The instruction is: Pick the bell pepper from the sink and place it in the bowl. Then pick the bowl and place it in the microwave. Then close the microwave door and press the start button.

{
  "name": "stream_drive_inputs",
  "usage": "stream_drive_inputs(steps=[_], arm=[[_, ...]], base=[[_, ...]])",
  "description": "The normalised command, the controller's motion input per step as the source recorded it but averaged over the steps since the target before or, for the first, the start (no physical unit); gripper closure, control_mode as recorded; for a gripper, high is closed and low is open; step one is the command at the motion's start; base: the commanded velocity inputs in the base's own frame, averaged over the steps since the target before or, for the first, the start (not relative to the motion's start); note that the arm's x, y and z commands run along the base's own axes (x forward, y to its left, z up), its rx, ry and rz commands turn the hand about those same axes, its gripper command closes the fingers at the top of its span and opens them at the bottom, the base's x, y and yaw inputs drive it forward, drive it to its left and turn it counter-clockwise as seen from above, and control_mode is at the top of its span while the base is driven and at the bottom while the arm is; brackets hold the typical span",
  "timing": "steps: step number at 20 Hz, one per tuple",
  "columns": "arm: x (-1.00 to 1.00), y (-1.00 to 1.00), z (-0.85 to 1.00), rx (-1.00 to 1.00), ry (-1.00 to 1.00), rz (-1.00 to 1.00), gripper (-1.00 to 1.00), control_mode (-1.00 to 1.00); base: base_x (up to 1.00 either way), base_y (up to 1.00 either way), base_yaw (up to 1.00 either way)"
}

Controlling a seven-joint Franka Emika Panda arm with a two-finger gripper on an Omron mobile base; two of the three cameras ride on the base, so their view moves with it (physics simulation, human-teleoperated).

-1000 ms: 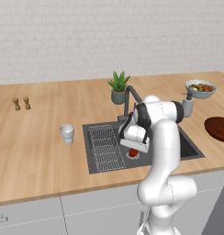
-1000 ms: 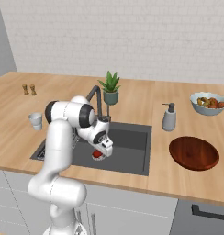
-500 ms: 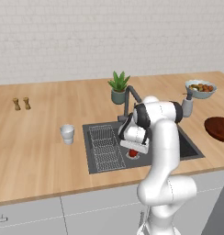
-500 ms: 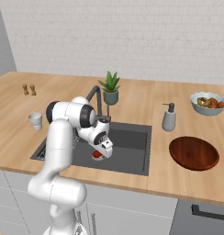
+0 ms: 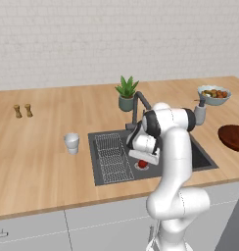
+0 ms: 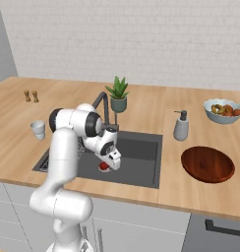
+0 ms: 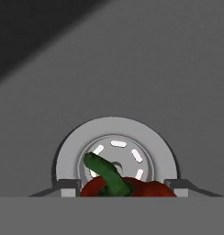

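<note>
Bell pepper [image 5: 141,163] lies low in the sink [image 5: 204,159], on the basin floor beside the wire rack [image 5: 113,159], seen from the left base view. My fingers [image 5: 142,161] come down over it from above, and my white wrist covers most of it, so only a small red part is visible. From this side I cannot tell whether I already touch it.

From the right base view, the bell pepper [image 6: 104,167] is a red spot directly under my fingers [image 6: 107,164], in the left half of the sink [image 6: 141,162]. The bowl [image 6: 207,164] sits on the bench [image 6: 141,106] to the right of the sink, well apart from the pepper, with the soap bottle [image 6: 181,126] near it and the faucet [image 6: 103,103] behind my wrist.

In the hand view, the bell pepper [image 7: 127,187] rests over the round drain [image 7: 116,156], with its green stem [image 7: 106,173] pointing up toward the camera. My fingers [image 7: 127,189] stand on both sides of it, partly closed; a firm grasp I cannot confirm.

My worry is the shape: the pepper is round and smooth, so it may roll or slip out when I lift. The stem could also push one tip aside. If I lift carelessly, it may fall back into the sink.
</note>
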Motion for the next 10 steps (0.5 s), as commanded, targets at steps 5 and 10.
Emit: stream_drive_inputs(steps=[5,10], arm=[[-0.05,-0.17,0.13,0.01,0.00,0.00,1.00,-1.00],[-0.12,-0.39,0.47,0.06,-0.01,0.00,1.00,-1.00]], base=[[0.00,0.00,0.00],[0.00,0.00,0.00]])
